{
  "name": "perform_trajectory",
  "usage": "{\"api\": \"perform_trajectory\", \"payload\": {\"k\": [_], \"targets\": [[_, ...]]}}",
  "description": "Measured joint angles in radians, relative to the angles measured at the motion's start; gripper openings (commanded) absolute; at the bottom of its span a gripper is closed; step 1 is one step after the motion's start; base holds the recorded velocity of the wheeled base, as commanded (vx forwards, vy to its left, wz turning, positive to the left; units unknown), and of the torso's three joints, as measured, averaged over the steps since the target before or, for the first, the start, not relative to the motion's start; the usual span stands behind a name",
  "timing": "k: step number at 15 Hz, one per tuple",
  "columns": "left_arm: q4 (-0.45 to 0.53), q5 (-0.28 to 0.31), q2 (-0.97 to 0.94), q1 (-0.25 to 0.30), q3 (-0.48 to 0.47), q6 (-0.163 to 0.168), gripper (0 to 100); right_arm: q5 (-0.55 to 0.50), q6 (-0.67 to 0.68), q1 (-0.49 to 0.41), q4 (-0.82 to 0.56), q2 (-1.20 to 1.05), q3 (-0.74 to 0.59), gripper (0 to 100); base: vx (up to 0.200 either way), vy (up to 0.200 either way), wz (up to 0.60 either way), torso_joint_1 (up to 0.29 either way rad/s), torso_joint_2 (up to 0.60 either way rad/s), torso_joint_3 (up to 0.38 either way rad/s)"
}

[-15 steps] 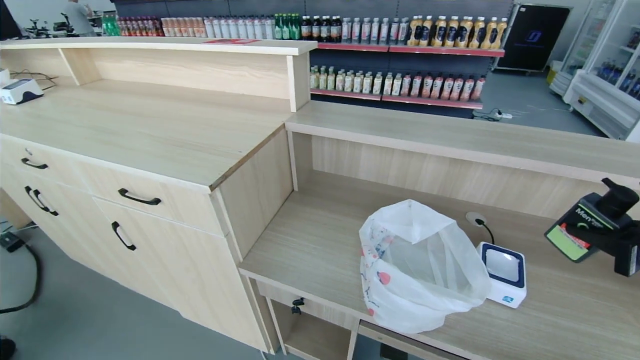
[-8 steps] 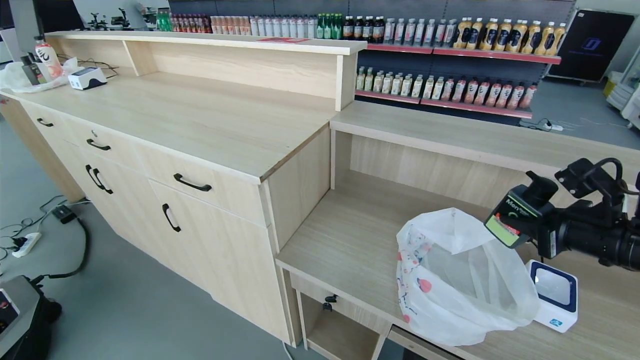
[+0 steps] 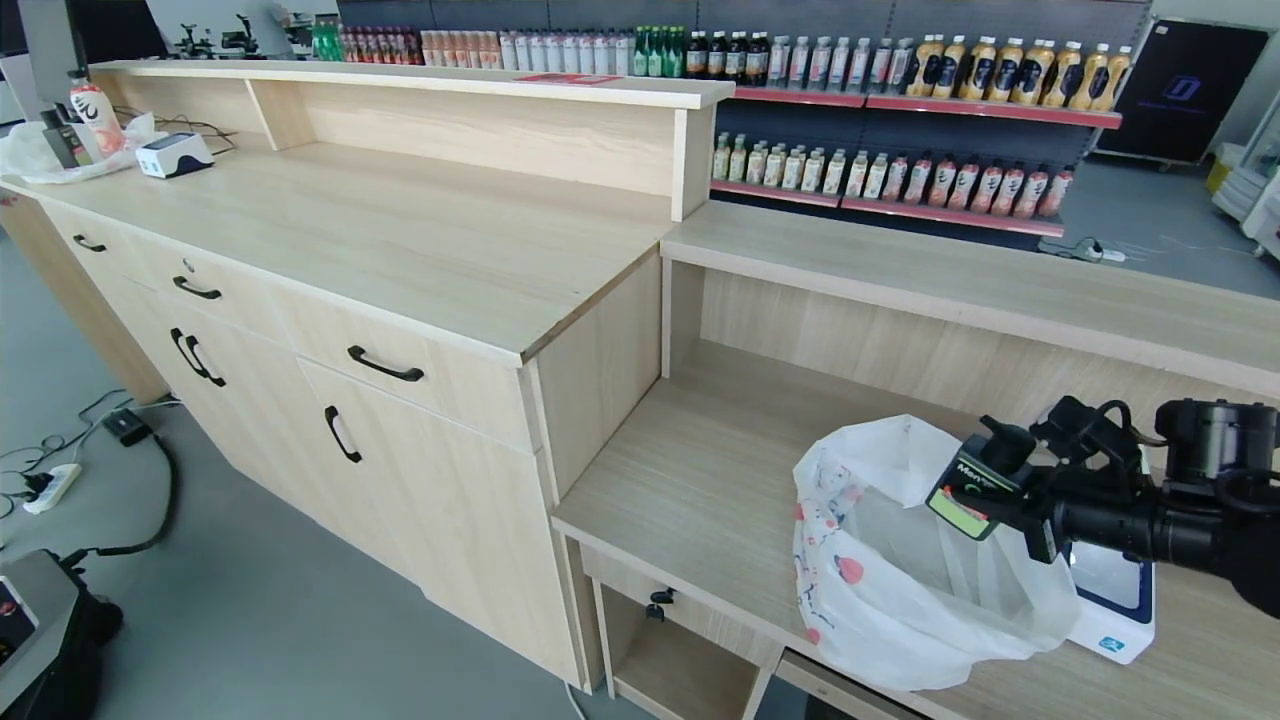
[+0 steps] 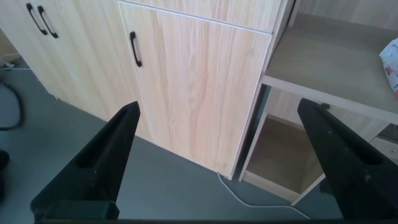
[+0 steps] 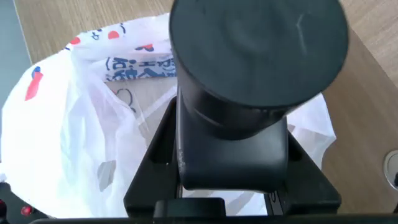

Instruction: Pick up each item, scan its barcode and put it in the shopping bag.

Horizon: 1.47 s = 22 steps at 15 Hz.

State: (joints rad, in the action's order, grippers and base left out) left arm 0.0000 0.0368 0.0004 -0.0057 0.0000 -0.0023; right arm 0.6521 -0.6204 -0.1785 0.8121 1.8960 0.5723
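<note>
Item: a black bottle (image 3: 975,485) with a squared body, a wide round black cap (image 5: 258,50), and a green label panel with a red strip at its upper end; whether the top is a pump or a plain cap is hard to tell.
Item position: tilted in the air over the open mouth of the shopping bag (image 3: 880,600), cap end uppermost.
Right gripper (image 3: 1020,495): clamped on the bottle's body from the side.
Left gripper (image 4: 219,109): fingers spread wide with nothing between them, hanging above the floor in front of the cabinet door (image 4: 193,81).
Shopping bag: thin white plastic with red and blue print, standing open on the lower counter (image 3: 690,480).
Scanner (image 3: 1115,615): white box with a dark blue frame, just beside the bag.
</note>
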Motion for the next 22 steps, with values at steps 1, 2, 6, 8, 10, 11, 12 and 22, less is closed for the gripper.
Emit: {"api": "perform_trajectory", "payload": {"k": [1,2,6,8,10,11,12,22], "targets": [[0.0,0.0,0.0,0.0,0.0,0.0,100,0.004,-0.003,-0.011,0.006,0.031,0.011,0,0.0,0.0,0.0,0.0,0.0,0.0],[0.0,0.0,0.0,0.0,0.0,0.0,100,0.008,-0.004,-0.016,0.021,0.061,0.023,0,0.0,0.0,0.0,0.0,0.0,0.0],[0.0,0.0,0.0,0.0,0.0,0.0,100,0.06,-0.011,-0.026,0.063,0.156,0.054,0,0.0,0.0,0.0,0.0,0.0,0.0],[0.0,0.0,0.0,0.0,0.0,0.0,100,0.068,-0.026,-0.024,0.064,0.187,0.077,0,0.0,0.0,0.0,0.0,0.0,0.0],[0.0,0.0,0.0,0.0,0.0,0.0,100,0.068,-0.028,-0.024,0.08,0.223,0.111,0,0.0,0.0,0.0,0.0,0.0,0.0],[0.0,0.0,0.0,0.0,0.0,0.0,100,0.068,-0.028,-0.023,0.103,0.244,0.128,0,0.0,0.0,0.0,0.0,0.0,0.0],[0.0,0.0,0.0,0.0,0.0,0.0,100,0.068,-0.028,-0.021,0.124,0.263,0.143,0,0.0,0.0,0.0,0.0,0.0,0.0],[0.0,0.0,0.0,0.0,0.0,0.0,100,0.067,-0.024,0.017,0.162,0.407,0.288,0,0.0,0.0,0.0,0.0,0.0,0.0]]}}
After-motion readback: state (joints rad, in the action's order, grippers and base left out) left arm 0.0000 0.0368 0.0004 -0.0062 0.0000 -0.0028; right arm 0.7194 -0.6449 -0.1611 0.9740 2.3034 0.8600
